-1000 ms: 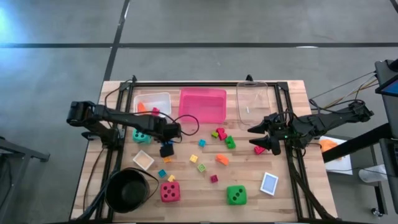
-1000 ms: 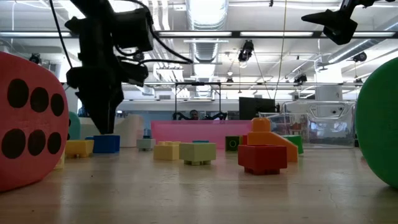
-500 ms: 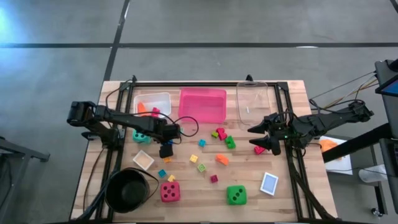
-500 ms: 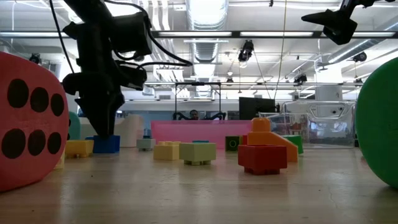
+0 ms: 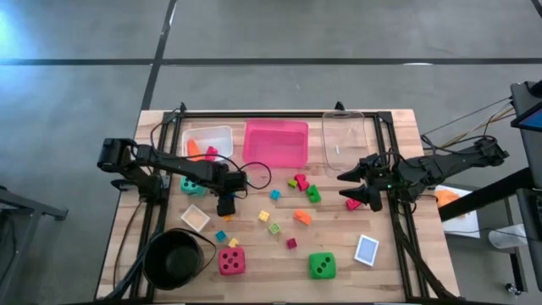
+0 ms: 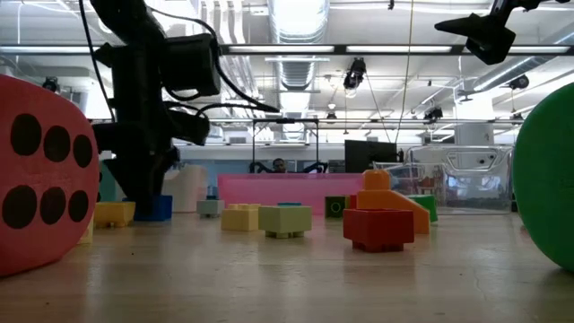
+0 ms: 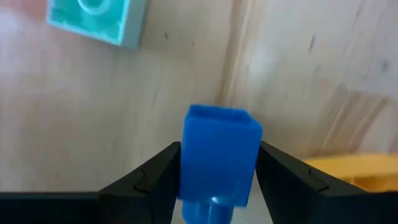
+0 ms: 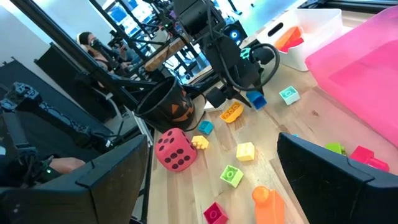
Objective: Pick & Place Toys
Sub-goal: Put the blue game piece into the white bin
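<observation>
High view: white tray (image 5: pixel 222 135) holds orange and magenta blocks (image 5: pixel 192 146); left pincer (image 5: pixel 225 206) clamps blue block (image 7: pixel 220 155)

White rectangular plastic tray (image 5: pixel 209 140), pink rectangular plastic tray (image 5: pixel 276 142) & clear rectangular plastic tray (image 5: pixel 343 135) sat left-to-right along table's far edge, w/ black round bowl (image 5: pixel 175 259) at near-left corner.

a robotics lab in an open industrial hall. exposed ceiling ducts (image 6: pixel 296 67), strip lights, monitors (image 6: pixel 369 154), more arm rigs (image 8: pixel 37 118) beyond.
</observation>
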Controlling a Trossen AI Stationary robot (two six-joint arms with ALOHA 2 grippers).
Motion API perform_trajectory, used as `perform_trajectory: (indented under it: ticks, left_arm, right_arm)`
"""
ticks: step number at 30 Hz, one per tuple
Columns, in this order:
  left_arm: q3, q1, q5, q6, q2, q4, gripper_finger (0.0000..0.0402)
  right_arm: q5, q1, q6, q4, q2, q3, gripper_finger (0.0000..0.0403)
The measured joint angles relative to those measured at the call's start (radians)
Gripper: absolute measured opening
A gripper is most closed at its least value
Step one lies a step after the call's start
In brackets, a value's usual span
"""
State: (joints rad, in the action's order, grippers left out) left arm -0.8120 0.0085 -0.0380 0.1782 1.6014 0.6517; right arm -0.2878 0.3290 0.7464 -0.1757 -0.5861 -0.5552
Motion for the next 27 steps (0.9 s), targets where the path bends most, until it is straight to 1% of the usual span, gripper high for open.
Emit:
perform_trajectory:
  ticks: [3,5,7,8,15,21,24,27]
  left_arm:
    - [0.0,0.0,0.001,-0.003,0.008,0.003,0.0193]
    - [-0.001,0.0,-0.005,0.001,0.007,0.005,0.0169]
    - [-0.004,0.0,-0.006,0.002,0.004,0.005,0.0133]
    - [-0.006,0.0,-0.006,0.005,0.004,0.007,0.013]
    - [-0.035,0.0,-0.003,0.054,0.004,0.009,0.013]
    - [-0.116,0.008,-0.019,0.127,-0.017,0.068,0.013]
    - [-0.171,0.039,-0.043,0.19,-0.042,0.118,0.013]
    - [-0.213,0.096,-0.07,0.284,-0.078,0.135,0.013]
  right_arm:
    - [0.0,0.0,0.001,0.0,0.001,0.0,0.0348]
    - [0.0,0.0,0.001,0.0,0.001,0.0,0.0348]
    - [0.0,0.0,0.001,0.0,0.001,0.0,0.0348]
    - [0.0,0.0,0.001,0.0,0.001,0.0,0.0348]
    - [0.0,0.0,0.001,0.0,0.001,0.0,0.0348]
    - [0.0,0.0,0.001,0.0,0.001,0.0,0.0348]
    - [0.0,0.0,0.001,0.0,0.001,0.0,0.0348]
    - [0.0,0.0,0.001,0.0,0.001,0.0,0.0348]
